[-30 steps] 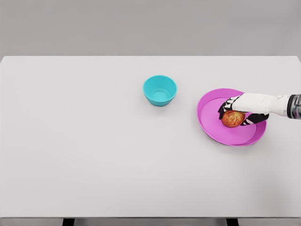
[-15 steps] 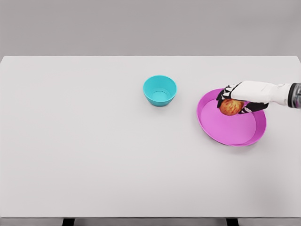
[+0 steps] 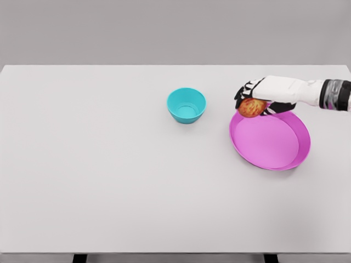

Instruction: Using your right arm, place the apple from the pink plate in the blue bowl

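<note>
My right hand (image 3: 253, 99) reaches in from the right edge, fingers curled around a red-orange apple (image 3: 252, 108). Hand and apple hang above the far left rim of the pink plate (image 3: 270, 141), which holds nothing. The blue bowl (image 3: 186, 105) stands to the left of the apple, a short gap away, and is hollow and bare inside. My left arm does not show in the head view.
A white table (image 3: 109, 175) carries the bowl and the plate. Its far edge runs along a grey wall, and its front edge lies near the bottom of the view.
My right hand has lifted the apple off the plate's middle and carried it up and to the left, past the plate's far left rim toward the bowl.
</note>
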